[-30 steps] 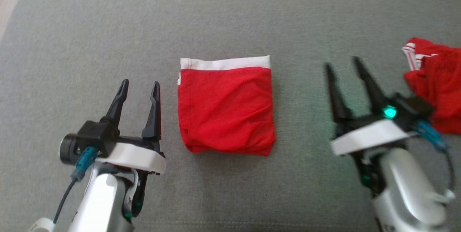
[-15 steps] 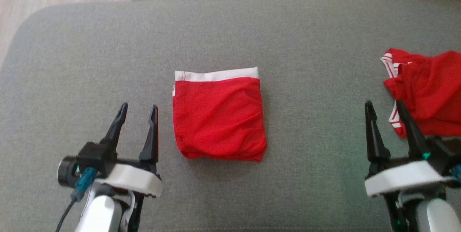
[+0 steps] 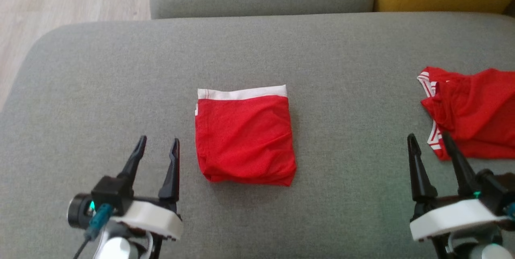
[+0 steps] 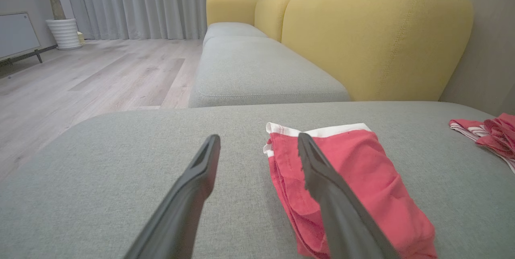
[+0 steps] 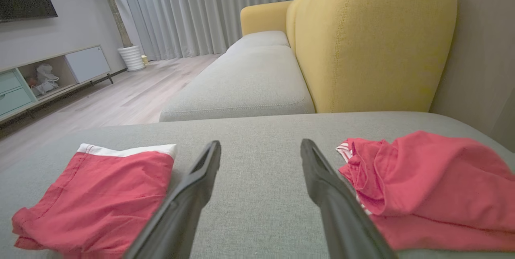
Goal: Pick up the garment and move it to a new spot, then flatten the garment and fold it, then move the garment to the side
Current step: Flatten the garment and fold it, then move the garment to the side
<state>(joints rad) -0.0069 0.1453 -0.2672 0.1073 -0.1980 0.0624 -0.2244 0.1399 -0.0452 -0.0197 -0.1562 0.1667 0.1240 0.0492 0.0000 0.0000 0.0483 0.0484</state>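
Red folded garment (image 3: 244, 138), white waistband, lies square on cushion (image 3: 120, 70).

Folded red garment (image 3: 245, 134): no legible lettering or brand.
Grey sofa cushion (image 3: 281, 50): no legible label, number or sign.

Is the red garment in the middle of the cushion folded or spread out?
Folded. The garment lies as a compact square, white waistband along its far edge, layers stacked at its left side.
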